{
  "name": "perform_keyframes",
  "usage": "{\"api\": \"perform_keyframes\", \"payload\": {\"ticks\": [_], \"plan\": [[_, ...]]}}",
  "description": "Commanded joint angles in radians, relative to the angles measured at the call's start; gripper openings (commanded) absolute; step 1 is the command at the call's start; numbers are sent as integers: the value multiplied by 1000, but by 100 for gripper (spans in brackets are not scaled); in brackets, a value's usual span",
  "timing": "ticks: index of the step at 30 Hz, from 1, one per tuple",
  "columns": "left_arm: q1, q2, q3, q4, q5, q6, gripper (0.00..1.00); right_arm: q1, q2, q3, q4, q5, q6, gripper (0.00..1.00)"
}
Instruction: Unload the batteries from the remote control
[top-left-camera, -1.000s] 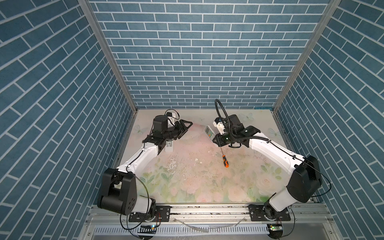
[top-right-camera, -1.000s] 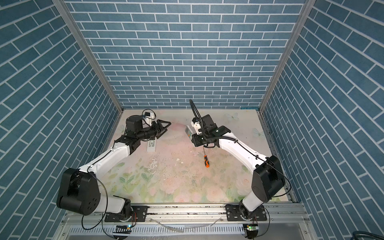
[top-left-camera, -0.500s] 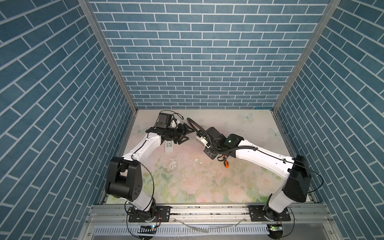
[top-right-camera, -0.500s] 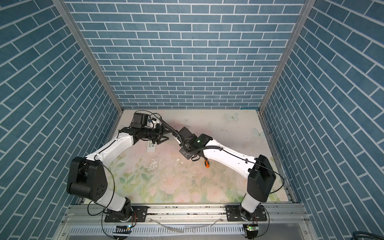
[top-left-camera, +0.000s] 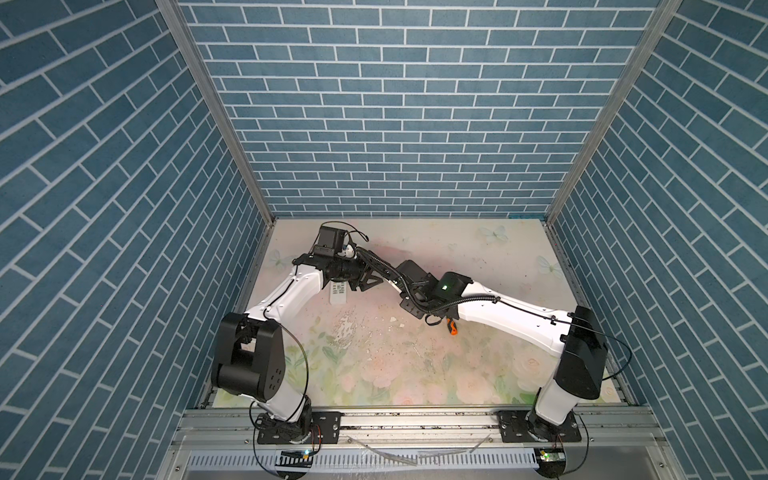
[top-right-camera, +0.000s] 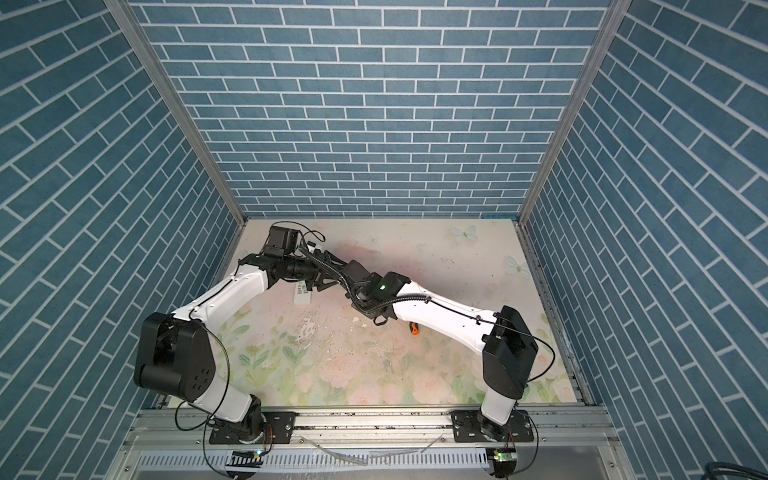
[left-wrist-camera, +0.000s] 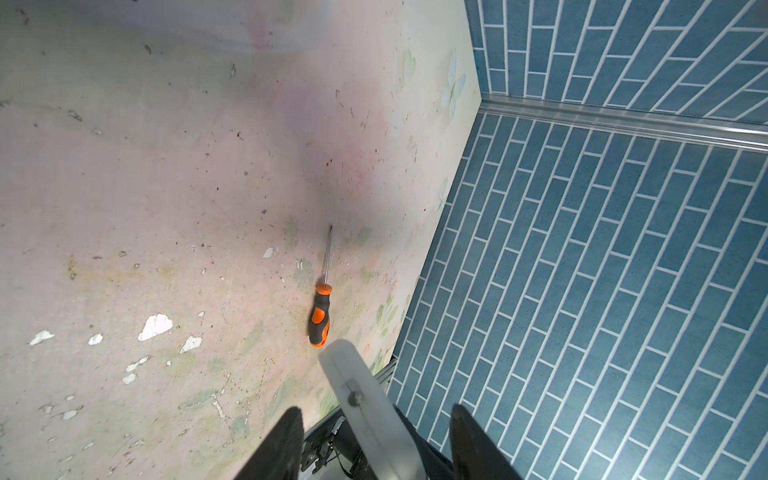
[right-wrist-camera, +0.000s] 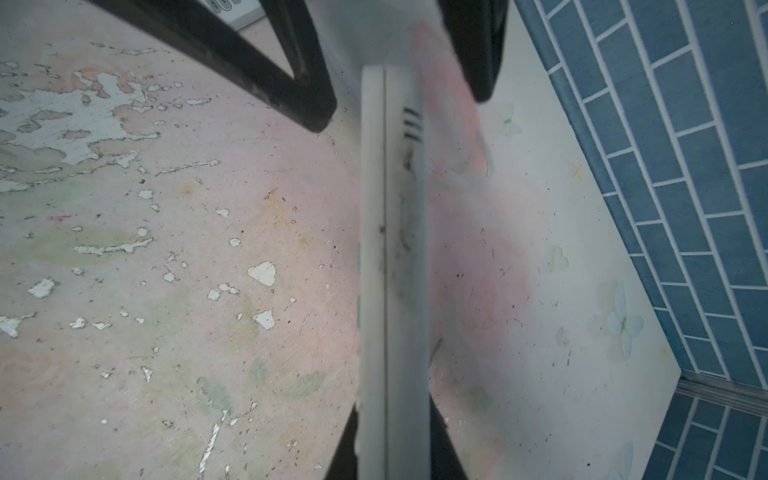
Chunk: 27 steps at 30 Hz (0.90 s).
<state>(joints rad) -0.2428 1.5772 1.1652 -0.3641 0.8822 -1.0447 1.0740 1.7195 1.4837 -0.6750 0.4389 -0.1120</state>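
Toward the back left of the floral table (top-left-camera: 415, 374), in both top views, reaching across the middle with the right arm (top-left-camera: 507, 309) and meeting the left gripper (top-left-camera: 380, 275) there, nose to nose. Hanging over a second remote (top-left-camera: 338, 294) that is lying flat on the table, buttons up. Showing only the orange butt of the screwdriver (top-left-camera: 452, 328) beside the right forearm.

From the left wrist: straddling a blurred white end of the remote control (left-wrist-camera: 353, 386) with both black fingers (left-wrist-camera: 286, 440) standing clear of it, gaps on either side, so gripping nothing. Seeing the whole screwdriver lying flat on the table beyond.

From the right wrist: clamping the remote control edge-on in the right gripper (right-wrist-camera: 392, 415), with its far end sitting between the left fingers. Not making out the batteries in any view.
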Motion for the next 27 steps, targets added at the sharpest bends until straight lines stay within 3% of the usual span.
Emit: {"api": "perform_keyframes", "payload": {"ticks": [1, 11, 20, 27], "plan": [[-6, 14, -9, -7, 28, -46, 58, 19, 18, 59, 38, 62, -48, 0], [-18, 50, 3, 53, 44, -143, 54, 48, 39, 79, 95, 117, -89, 0], [-18, 56, -4, 89, 48, -172, 37, 54, 57, 88, 109, 127, -103, 0], [-18, 57, 6, 87, 56, -173, 37, 56, 64, 81, 104, 135, -103, 0]]}}
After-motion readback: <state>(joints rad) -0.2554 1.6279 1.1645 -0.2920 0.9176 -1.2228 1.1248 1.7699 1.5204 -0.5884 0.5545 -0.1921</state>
